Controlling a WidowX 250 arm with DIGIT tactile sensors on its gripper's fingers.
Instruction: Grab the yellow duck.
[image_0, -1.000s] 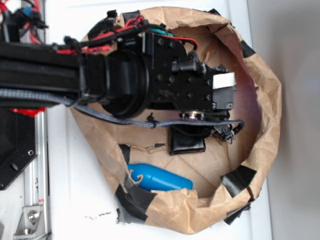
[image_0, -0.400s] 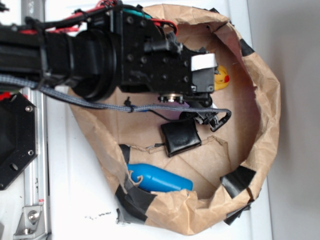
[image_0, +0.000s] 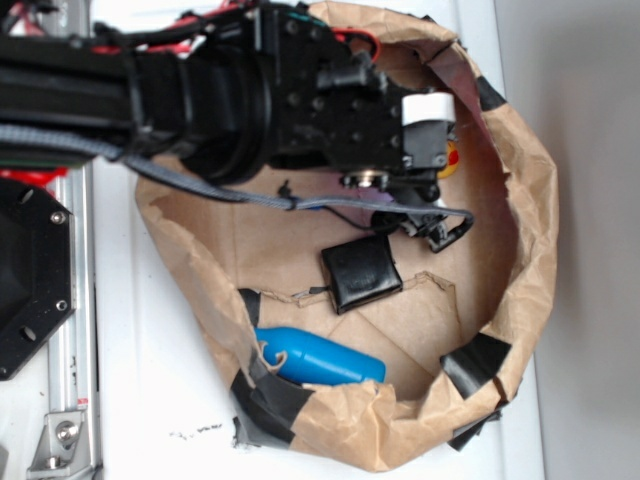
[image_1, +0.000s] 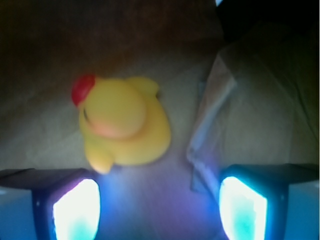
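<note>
The yellow duck (image_1: 122, 127) fills the upper left of the wrist view, lying on the brown paper floor with its red-orange part at the upper left. My gripper (image_1: 160, 210) is open, its two glowing pads (image_1: 75, 210) at the bottom edge with only bare paper between them. The duck sits just beyond the left pad and is not between the jaws. From the exterior view only a yellow-orange sliver of the duck (image_0: 452, 157) peeks out at the right edge of the gripper head (image_0: 425, 145), which hangs over it inside the bag.
A low-walled brown paper bag (image_0: 535, 220), patched with black tape, surrounds everything. A black square pouch (image_0: 361, 272) lies at its middle and a blue object (image_0: 320, 355) against the near wall. A creased paper fold (image_1: 210, 115) rises to the duck's right.
The arm has swung up the frame and slightly right. It now covers most of the duck, which showed more fully 0.4 s ago.
</note>
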